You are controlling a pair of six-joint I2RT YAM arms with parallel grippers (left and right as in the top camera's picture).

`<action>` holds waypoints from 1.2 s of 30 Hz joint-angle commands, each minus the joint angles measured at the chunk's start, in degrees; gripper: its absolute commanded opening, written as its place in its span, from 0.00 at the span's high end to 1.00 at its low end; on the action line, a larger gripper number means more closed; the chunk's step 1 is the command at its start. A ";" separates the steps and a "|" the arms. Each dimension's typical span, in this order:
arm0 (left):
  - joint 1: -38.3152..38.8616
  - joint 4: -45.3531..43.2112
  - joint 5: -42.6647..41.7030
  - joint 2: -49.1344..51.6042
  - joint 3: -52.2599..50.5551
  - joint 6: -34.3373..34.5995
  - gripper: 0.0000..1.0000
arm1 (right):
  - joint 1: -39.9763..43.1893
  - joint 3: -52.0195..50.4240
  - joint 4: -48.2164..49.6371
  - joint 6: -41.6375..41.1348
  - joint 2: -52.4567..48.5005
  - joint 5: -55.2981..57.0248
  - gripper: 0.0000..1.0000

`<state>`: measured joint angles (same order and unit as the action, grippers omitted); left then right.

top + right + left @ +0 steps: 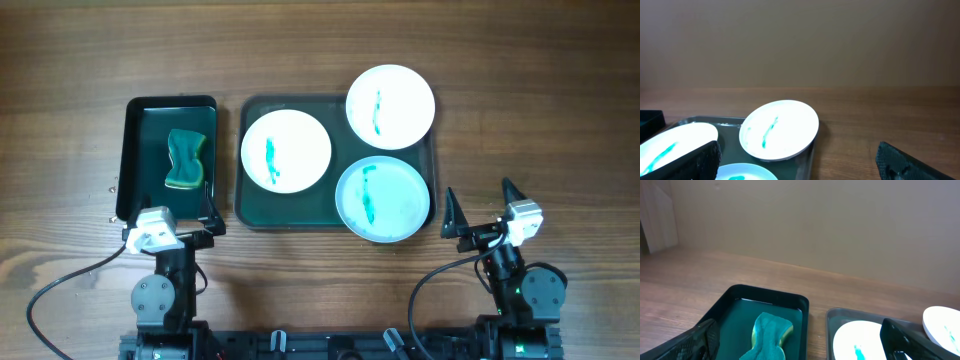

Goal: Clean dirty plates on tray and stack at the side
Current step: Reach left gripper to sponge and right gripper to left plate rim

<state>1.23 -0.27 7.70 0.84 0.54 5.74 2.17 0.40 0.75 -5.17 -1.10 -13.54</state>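
Three plates [286,150] lay on the tray [300,212], all streaked teal, none stacked yet. Left gripper [166,216] had its fingers wide apart and empty, near the sponge [185,158], probably the wiping tool. Right gripper [481,205] was likewise spread and empty, beside the tray.

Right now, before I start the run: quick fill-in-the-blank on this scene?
The plates on the large tray number ___.
The plate nearest the right gripper is pale ___.
The sponge lies in the smaller tray, nearest the ___ gripper.
The left gripper and the right one are both ___.
Missing: three; blue; left; open.
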 commanded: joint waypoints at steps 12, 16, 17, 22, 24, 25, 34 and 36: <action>0.20 19.58 1.11 19.08 24.48 -2.47 0.00 | -0.02 28.92 -12.92 -0.79 -39.30 -10.99 0.00; 0.20 27.67 0.68 31.34 35.85 -2.43 0.00 | -0.04 43.08 -24.55 1.77 -53.40 -14.38 0.00; 0.20 30.67 0.07 35.50 39.65 -2.25 0.00 | -0.04 47.04 -27.65 2.23 -57.37 -16.28 0.00; -0.02 44.76 -6.95 54.80 54.93 2.54 0.00 | -2.36 58.73 -35.67 2.25 -68.96 -19.34 0.00; -0.70 49.27 -11.54 60.48 59.78 2.51 0.00 | -3.87 61.66 -38.91 2.19 -71.67 -19.34 0.00; -1.18 51.30 -14.58 63.82 62.29 2.47 0.00 | -4.33 62.75 -40.06 2.19 -72.85 -19.37 0.00; -1.57 49.16 -22.25 75.73 65.85 2.45 0.00 | -8.44 63.39 -35.89 -8.68 -80.52 -18.93 0.05; -1.70 48.94 -19.80 75.73 65.85 2.27 0.00 | -12.07 64.19 -35.47 -11.72 -83.01 -15.58 0.09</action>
<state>-0.01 48.84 -12.97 76.58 65.30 7.68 -5.72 62.33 -35.24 -11.40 -80.95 -32.99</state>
